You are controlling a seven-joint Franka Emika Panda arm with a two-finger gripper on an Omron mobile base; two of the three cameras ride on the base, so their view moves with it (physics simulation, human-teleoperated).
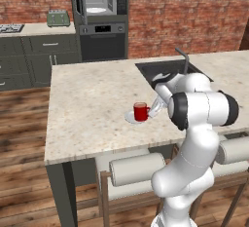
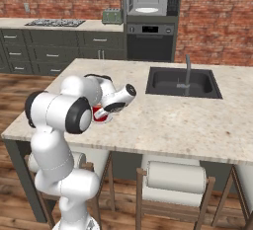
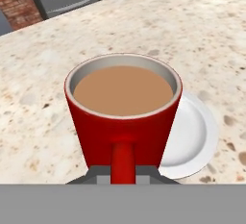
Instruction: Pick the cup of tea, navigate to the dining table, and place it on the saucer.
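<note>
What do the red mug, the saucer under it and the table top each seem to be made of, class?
Cup of tea: probably glazed ceramic, with a smooth red outside and a pale grey inner wall.
Saucer: likely glazed ceramic or porcelain, plain white with a soft sheen.
Dining table: looks like polished stone, beige with dark speckles.
All are rendered, so these are guesses.

cup of tea (image 3: 123,117) over saucer (image 3: 192,139), on dining table (image 1: 87,109)

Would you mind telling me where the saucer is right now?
The saucer sits on the dining table near its front edge, left of the sink in the left base view. The cup of tea is partly over it.
</note>
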